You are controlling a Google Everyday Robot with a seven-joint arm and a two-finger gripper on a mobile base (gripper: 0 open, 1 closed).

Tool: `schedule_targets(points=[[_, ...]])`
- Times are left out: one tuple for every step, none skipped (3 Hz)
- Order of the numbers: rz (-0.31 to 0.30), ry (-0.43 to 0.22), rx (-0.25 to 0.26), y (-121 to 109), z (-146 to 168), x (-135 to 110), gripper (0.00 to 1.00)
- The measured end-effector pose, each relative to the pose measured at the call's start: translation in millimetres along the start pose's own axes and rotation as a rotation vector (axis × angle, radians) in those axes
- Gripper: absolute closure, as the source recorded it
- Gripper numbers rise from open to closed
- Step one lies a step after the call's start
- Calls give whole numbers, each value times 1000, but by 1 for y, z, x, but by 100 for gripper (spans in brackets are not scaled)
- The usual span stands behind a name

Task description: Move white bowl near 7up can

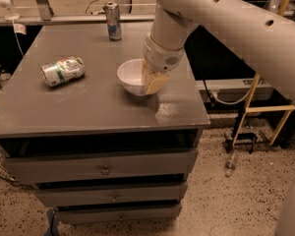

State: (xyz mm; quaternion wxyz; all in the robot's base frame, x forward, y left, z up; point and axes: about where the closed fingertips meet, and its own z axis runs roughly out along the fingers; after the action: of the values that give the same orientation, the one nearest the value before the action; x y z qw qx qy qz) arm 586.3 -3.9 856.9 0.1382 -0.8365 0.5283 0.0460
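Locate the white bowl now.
In the camera view, the white bowl is on the table, right of the 7up can, with the gripper at its right rim.

Dim warm light; table (pixel 174 113) sheen beside claw (pixel 151 84) gripping white bowl (pixel 130 75).
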Motion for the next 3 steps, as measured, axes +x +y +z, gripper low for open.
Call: schedule_targets(points=[[-52, -47, 82, -14, -18, -7, 99], [-107, -104, 156, -30, -29, -22, 100], [-157, -172, 215, -45, -29, -43, 100]])
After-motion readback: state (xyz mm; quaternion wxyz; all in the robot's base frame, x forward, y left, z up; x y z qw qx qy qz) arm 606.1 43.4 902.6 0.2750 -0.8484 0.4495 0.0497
